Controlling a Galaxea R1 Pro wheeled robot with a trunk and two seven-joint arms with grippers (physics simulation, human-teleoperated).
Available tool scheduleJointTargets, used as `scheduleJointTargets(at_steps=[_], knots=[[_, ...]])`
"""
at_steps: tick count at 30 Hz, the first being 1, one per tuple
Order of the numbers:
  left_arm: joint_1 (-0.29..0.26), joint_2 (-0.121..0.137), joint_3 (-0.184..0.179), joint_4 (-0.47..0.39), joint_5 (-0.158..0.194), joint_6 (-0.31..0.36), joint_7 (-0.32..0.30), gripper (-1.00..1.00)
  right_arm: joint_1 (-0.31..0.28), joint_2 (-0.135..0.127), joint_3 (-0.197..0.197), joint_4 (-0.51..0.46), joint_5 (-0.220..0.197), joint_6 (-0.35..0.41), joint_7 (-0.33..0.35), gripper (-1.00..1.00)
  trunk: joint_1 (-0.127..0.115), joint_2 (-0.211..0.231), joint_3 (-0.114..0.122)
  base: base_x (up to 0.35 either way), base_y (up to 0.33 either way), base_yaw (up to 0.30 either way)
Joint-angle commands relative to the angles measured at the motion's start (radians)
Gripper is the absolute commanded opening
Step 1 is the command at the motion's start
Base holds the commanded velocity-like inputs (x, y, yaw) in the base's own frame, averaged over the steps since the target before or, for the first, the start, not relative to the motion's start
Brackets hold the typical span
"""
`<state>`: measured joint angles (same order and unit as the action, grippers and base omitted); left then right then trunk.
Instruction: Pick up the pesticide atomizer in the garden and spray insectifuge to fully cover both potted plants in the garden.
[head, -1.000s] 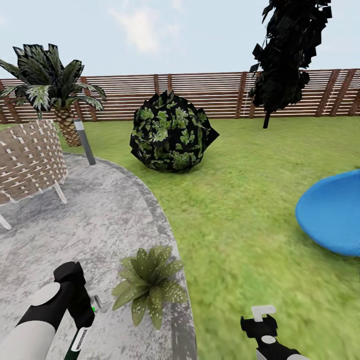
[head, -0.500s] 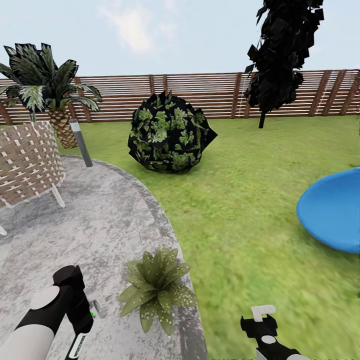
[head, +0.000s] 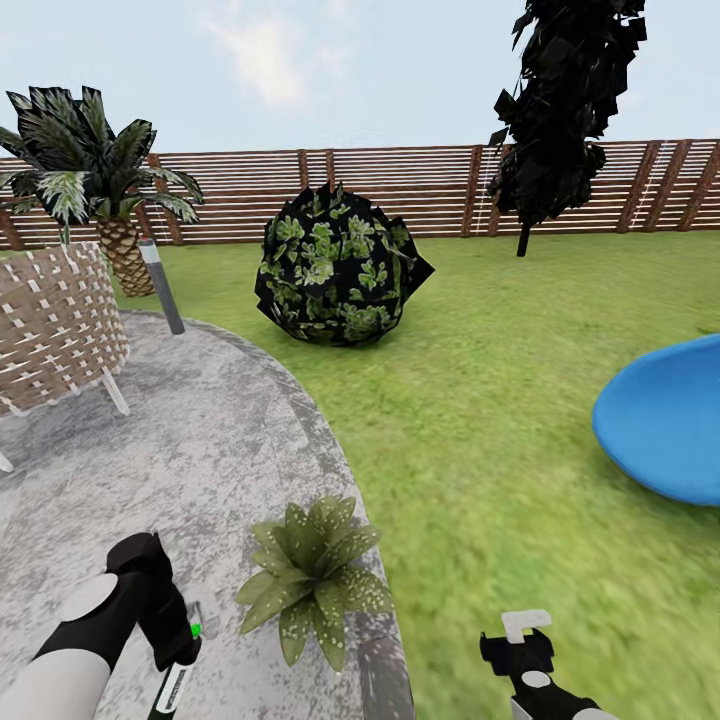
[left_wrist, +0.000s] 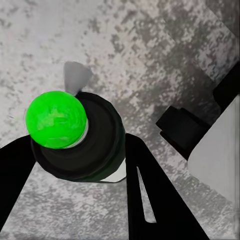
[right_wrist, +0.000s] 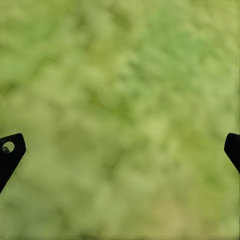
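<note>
Head view: robot parked at the patio (head: 180, 440) edge with a plant right in front and the sprayer in its left gripper (head: 178, 655).

Biggest stuff first: lawn (head: 500, 400) runs back to the slatted fence (head: 400, 190), a big dark round bush (head: 340, 265) sits mid-yard, a black tree (head: 565, 110) by the fence, a palm (head: 95, 180) and wicker chair (head: 55, 320) far left with a grey post (head: 162, 285) beside them, and a blue round thing (head: 665, 420) at the right edge, cut off so I can't really say what it is. The potted plant (head: 312, 578) sits on the patio rim, just right of the left gripper, which is clamped on the pesticide atomizer (left_wrist: 75, 135); its bright green tip (left_wrist: 56, 119) points up at the wrist camera. Right gripper (right_wrist: 120, 150) hangs over grass, fingers spread wide with nothing between them.
</note>
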<state>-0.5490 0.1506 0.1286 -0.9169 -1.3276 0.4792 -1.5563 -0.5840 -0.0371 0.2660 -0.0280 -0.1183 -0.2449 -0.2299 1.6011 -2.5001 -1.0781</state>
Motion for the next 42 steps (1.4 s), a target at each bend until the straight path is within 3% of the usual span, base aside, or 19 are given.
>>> scheduleJointTargets(at_steps=[1,9,22,31,34,38,42], knots=[[0.000,-0.002,0.003,0.047,-0.003,0.013,0.004,-1.00,0.000,-0.001,0.009,0.000,-0.011,-0.002,-0.002,1.00,0.000,0.000,-0.001,-0.145,0.136,0.000],[0.000,-0.006,0.006,0.052,-0.004,0.037,0.007,-1.00,0.000,-0.001,0.008,0.000,-0.011,-0.002,-0.002,1.00,0.000,0.000,-0.001,-0.135,0.240,-0.163],[-0.001,-0.007,0.005,0.043,-0.003,0.037,0.000,-1.00,0.000,0.003,0.007,-0.001,-0.014,-0.002,-0.002,1.00,0.000,0.000,-0.001,0.153,0.207,-0.211],[-0.087,-0.020,-0.010,0.035,-0.015,0.039,-0.015,-1.00,0.000,0.000,0.006,-0.001,-0.012,-0.002,-0.001,1.00,0.000,0.000,-0.001,0.000,0.000,-0.112],[-0.096,-0.016,-0.015,0.035,-0.018,0.031,-0.015,-1.00,0.000,-0.001,0.006,-0.001,-0.012,-0.002,-0.002,1.00,0.000,0.000,-0.001,0.000,0.000,-0.212],[-0.084,-0.004,-0.055,0.035,-0.042,0.023,-0.015,-1.00,0.000,-0.005,0.008,0.001,-0.009,-0.003,-0.001,1.00,0.000,0.000,-0.001,0.000,0.000,-0.031],[-0.079,0.009,-0.059,0.046,-0.045,0.017,-0.013,-1.00,0.000,-0.009,0.009,0.002,-0.008,-0.004,0.000,1.00,0.000,0.000,-0.001,0.000,0.000,-0.001]])
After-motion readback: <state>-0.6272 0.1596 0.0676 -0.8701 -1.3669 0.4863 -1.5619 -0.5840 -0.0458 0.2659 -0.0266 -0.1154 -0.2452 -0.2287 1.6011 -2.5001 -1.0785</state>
